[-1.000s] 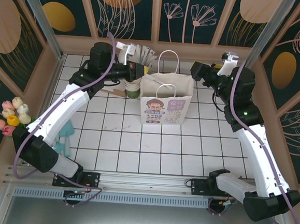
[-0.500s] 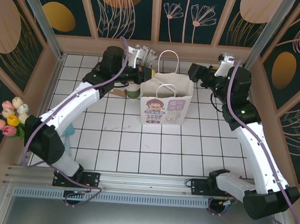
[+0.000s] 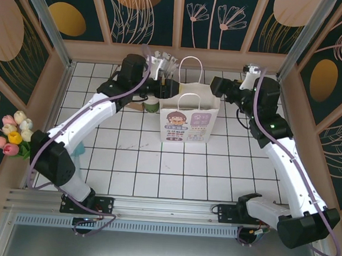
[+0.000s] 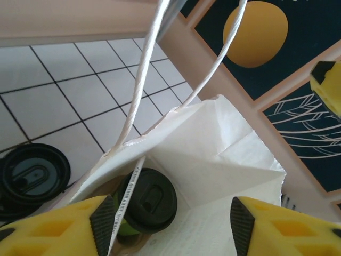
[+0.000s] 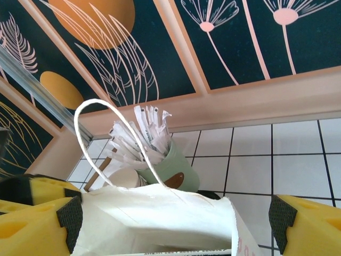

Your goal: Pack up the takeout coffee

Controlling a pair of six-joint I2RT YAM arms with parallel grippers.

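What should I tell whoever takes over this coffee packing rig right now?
Left gripper: open above the mouth of the white paper bag, holding nothing.
Right gripper: open, one finger on either side of the bag's top edge, not clamping it.
Takeout coffee: inside the bag, dark lid up.
Done: the cup is in the bag.
Left: probably reaching with the left gripper for the paper-wrapped sticks at the back left without snagging the handles.

No writing can be read; the white paper bag carries on its front a printed panel with a cartoon face and characters too small to make out; the moulded mark on the takeout coffee is illegible.
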